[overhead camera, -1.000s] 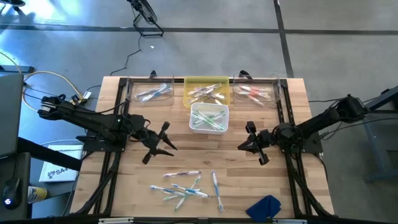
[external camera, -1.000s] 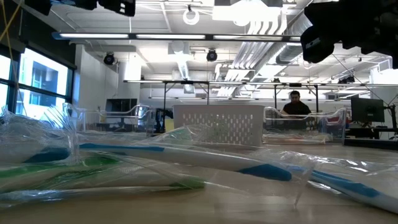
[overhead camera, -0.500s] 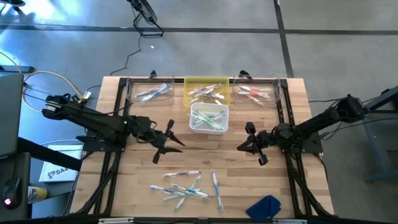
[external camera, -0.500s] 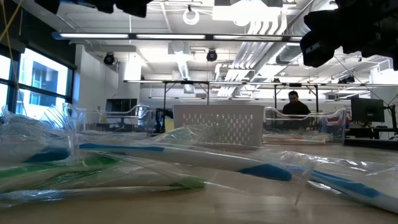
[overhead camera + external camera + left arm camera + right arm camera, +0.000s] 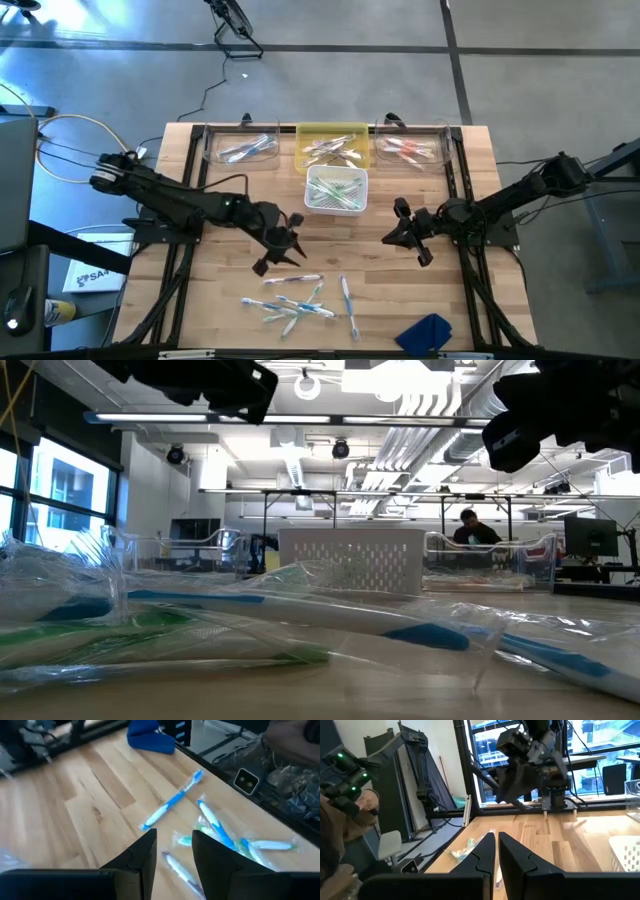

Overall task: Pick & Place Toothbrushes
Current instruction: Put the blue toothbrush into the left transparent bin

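Several toothbrushes (image 5: 290,300) lay loose in a crossed heap near the front edge of the counter (image 5: 200,300), one more (image 5: 347,297) lying apart just beside them, while others already sat in the clear, yellow and white bins (image 5: 336,190) at the back. Because the heaped ones overlapped, a descent could have pinched two at once or skidded a slick wrapper aside. Empty and part-spread, the left gripper (image 5: 278,251) hung above the heap; coming down off-centre, it might have nudged brushes toward the edge. Well apart, the right gripper (image 5: 403,236) waited clenched on nothing over the counter's right side
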`<control>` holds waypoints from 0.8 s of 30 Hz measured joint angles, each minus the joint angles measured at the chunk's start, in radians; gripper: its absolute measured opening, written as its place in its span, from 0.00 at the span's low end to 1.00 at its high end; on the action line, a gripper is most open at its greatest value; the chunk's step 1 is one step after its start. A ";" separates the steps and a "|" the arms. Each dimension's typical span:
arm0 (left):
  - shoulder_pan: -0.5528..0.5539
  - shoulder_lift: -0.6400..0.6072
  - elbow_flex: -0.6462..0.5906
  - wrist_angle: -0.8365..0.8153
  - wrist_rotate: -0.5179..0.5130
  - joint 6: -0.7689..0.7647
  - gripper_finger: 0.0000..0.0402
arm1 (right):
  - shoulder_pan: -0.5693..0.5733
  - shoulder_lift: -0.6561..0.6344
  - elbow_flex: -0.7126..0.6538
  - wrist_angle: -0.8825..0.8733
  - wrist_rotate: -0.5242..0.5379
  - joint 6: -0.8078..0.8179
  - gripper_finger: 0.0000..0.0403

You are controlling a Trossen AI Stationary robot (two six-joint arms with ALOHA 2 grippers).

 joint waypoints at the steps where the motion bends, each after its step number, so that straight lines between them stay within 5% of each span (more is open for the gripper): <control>1: -0.010 0.004 0.000 -0.002 -0.001 -0.020 0.30 | 0.000 0.000 0.000 -0.002 0.000 -0.001 0.04; 11: -0.108 0.002 -0.001 0.026 -0.191 -0.064 0.30 | 0.000 0.000 0.000 -0.002 0.005 -0.025 0.04; 24: -0.105 0.002 -0.001 0.078 -0.246 -0.061 0.30 | 0.000 0.000 0.000 -0.003 0.005 -0.027 0.04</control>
